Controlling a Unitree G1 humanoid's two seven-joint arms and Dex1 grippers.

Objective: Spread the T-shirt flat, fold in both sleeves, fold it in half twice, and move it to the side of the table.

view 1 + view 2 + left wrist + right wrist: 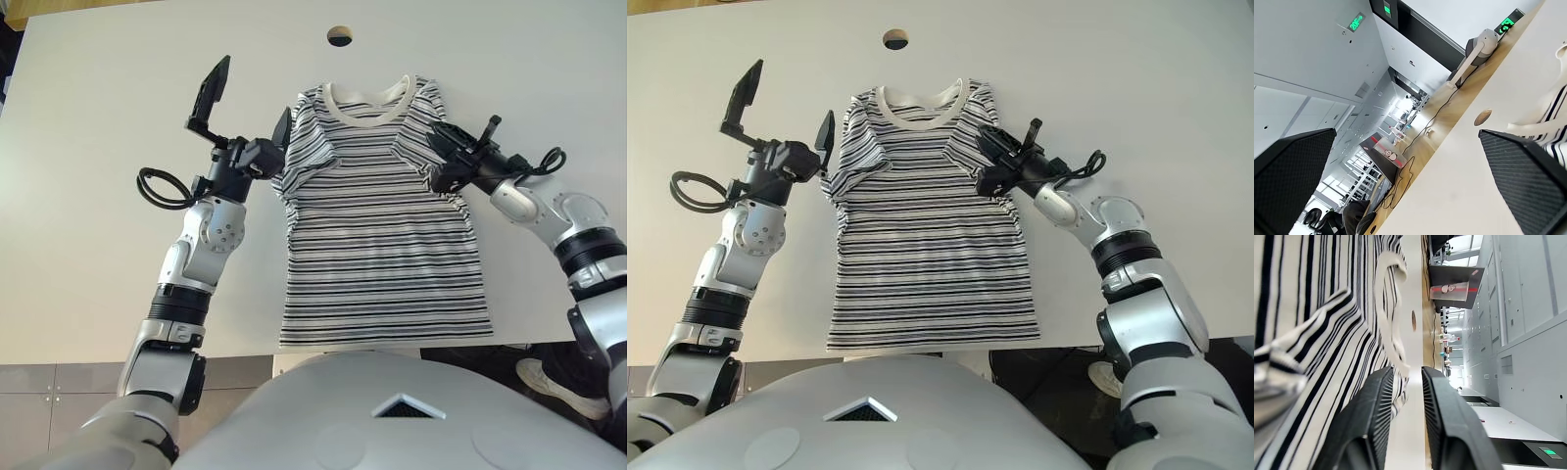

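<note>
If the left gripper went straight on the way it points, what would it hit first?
Probably nothing close: the open left gripper aims over bare table, beside the T-shirt, toward the far edge. Depth is unclear.

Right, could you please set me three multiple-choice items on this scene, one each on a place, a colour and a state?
1. Where is the round hole in the table?
A) beyond the collar of the T-shirt
B) beside its hem
C) under a sleeve

2. What colour is the collar?
A) red
B) cream
C) green

3. How is the left pincer?
A) shut on a sleeve
B) shut on the hem
C) open and empty

Key:
1 A, the round hole lies past the collar, farther from the robot.
2 B, the neck band is cream against the dark stripes.
3 C, its fingers stand wide apart with nothing between them.
</note>
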